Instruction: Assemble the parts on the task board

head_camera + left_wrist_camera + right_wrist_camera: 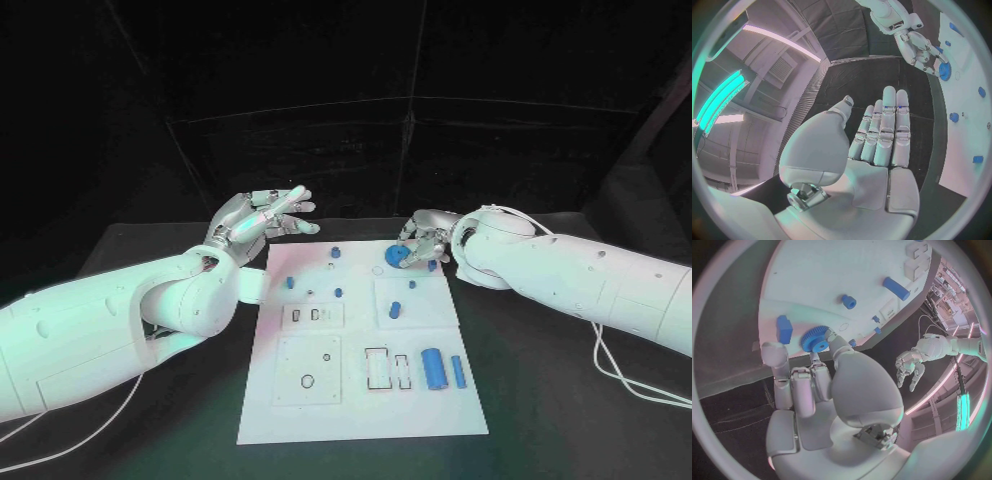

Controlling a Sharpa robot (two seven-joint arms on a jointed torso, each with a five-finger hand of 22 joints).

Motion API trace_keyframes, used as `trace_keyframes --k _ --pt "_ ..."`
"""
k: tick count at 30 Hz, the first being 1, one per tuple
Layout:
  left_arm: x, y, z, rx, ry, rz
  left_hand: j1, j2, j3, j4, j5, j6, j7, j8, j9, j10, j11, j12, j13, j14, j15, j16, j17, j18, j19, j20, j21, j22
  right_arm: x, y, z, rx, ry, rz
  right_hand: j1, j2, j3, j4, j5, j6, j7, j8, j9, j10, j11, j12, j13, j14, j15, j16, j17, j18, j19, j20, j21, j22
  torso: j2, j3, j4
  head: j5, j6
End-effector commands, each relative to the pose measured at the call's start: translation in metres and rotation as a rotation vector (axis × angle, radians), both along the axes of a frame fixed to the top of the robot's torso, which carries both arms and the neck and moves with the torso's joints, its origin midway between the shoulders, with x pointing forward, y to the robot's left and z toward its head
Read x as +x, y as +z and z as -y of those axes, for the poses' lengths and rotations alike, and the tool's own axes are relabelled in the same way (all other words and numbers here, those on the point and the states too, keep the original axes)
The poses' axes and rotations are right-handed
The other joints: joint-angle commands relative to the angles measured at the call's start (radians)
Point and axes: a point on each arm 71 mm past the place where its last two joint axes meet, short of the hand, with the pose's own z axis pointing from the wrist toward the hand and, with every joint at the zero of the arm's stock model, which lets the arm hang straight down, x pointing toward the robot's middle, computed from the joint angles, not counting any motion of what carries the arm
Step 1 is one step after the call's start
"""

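Head view, right robot hand [423,242] apparently pinching half-hidden blue gear [395,256], left robot hand [264,220] spread, empty.

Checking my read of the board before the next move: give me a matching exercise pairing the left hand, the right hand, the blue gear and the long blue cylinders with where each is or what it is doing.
Things:
1. left hand
2. right hand
3. blue gear
4. two long blue cylinders

Places or states:
A. lying side by side on the task board, towards its near right corner
B. at the board's far edge, under fingertips
C. open, fingers straight, above the table beyond the board's far left corner
D. fingers touching the gear

Pairs: 1-C, 2-D, 3-B, 4-A
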Motion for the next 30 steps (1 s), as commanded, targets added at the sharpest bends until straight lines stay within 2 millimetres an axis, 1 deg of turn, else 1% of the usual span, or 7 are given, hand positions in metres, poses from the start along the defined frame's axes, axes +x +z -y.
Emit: trace_keyframes --k 1,5,10,15,20,24,30 --pt "0.0 0.001 0.001 -0.007 -0.016 0.004 0.0 0.011 -0.002 -0.006 0.001 0.003 0.002 -0.007 -0.001 0.002 0.001 -0.005 -0.001 0.003 0.0 -0.003 0.001 0.013 0.007 0.002 0.001 -0.001 0.0 -0.001 0.0 -0.025 -0.002 -0.008 0.01 0.007 0.005 -0.005 -0.009 0.004 -0.001 0.01 0.001 0.004 0.0 0.005 0.066 0.086 0.009 0.002 0.176 -0.008 0.006 0.003 0.005 0.002 0.0 0.0006 -0.0006 -0.001 -0.001" --pt "0.0 0.0 0.001 -0.006 -0.017 0.002 0.0 0.011 -0.002 -0.006 0.001 0.003 0.002 -0.007 -0.001 0.002 0.001 -0.005 -0.001 0.003 0.0 -0.003 0.001 0.013 0.007 0.002 0.001 -0.001 0.001 -0.001 -0.001 -0.023 -0.001 -0.006 0.002 0.027 0.013 0.002 -0.041 0.022 -0.003 0.028 0.003 0.011 -0.001 0.013 0.077 0.086 0.009 0.003 0.176 -0.009 0.005 0.003 0.009 0.006 0.0 0.0003 -0.0005 0.0 -0.002" --pt "0.0 0.0 0.002 -0.006 -0.021 -0.003 0.001 0.012 -0.002 -0.007 0.002 0.003 0.002 -0.007 -0.001 0.003 0.001 -0.006 -0.001 0.002 0.0 -0.004 0.002 0.013 0.007 0.002 0.001 -0.001 0.001 -0.001 -0.002 -0.022 -0.009 0.0 -0.002 0.053 0.027 0.008 -0.05 0.077 -0.013 0.063 0.01 0.032 -0.009 0.035 0.108 0.087 0.003 0.004 0.18 -0.009 0.007 -0.001 0.017 0.014 0.0 0.0002 0.0006 -0.001 -0.003" --pt "0.0 0.0 0.002 -0.005 -0.024 -0.006 0.001 0.012 -0.002 -0.007 0.002 0.003 0.002 -0.007 -0.001 0.003 0.001 -0.006 -0.001 0.002 0.0 -0.004 0.002 0.013 0.007 0.002 0.001 -0.001 0.002 0.001 -0.003 -0.034 -0.026 0.029 0.003 0.07 0.051 0.001 -0.059 0.137 -0.031 0.095 0.015 0.039 -0.025 0.042 0.119 0.088 -0.009 0.006 0.185 -0.01 0.009 -0.01 0.024 0.023 0.0 0.0005 -0.0001 0.001 0.0" --pt "-0.001 0.0 0.001 -0.005 -0.025 -0.007 0.002 0.013 -0.001 -0.009 0.001 0.003 0.002 -0.008 -0.001 0.003 0.001 -0.007 -0.001 0.002 0.0 -0.005 0.003 0.013 0.007 0.002 0.0 -0.002 0.002 0.004 -0.005 -0.037 -0.028 0.077 0.027 0.091 0.089 -0.02 -0.076 0.18 -0.05 0.117 0.018 0.051 -0.041 0.052 0.134 0.088 -0.026 0.007 0.188 -0.012 0.013 -0.025 0.031 0.033 0.0 0.0004 -0.0007 0.001 0.0" --pt "-0.001 -0.001 0.001 -0.005 -0.026 -0.008 0.002 0.013 -0.001 -0.009 0.001 0.003 0.002 -0.008 -0.001 0.003 0.001 -0.007 -0.001 0.002 0.0 -0.005 0.003 0.013 0.007 0.002 0.0 -0.002 0.0 0.008 -0.009 -0.034 -0.019 0.13 0.031 0.093 0.108 -0.03 -0.073 0.188 -0.054 0.121 0.017 0.054 -0.046 0.053 0.138 0.089 -0.031 0.008 0.193 -0.013 0.015 -0.031 0.034 0.038 0.0 0.0015 -0.0008 0.003 0.001" --pt "-0.001 -0.001 0.0 -0.005 -0.026 -0.009 0.002 0.013 -0.001 -0.009 0.001 0.003 0.002 -0.008 -0.001 0.003 0.001 -0.007 -0.001 0.002 0.0 -0.005 0.003 0.013 0.007 0.002 0.0 -0.002 -0.01 0.016 -0.021 -0.018 0.018 0.199 0.026 0.087 0.116 -0.035 -0.07 0.185 -0.053 0.117 0.014 0.055 -0.046 0.053 0.139 0.09 -0.031 0.01 0.198 -0.015 0.019 -0.033 0.039 0.046 0.0 0.001 0.0004 0.007 0.002"
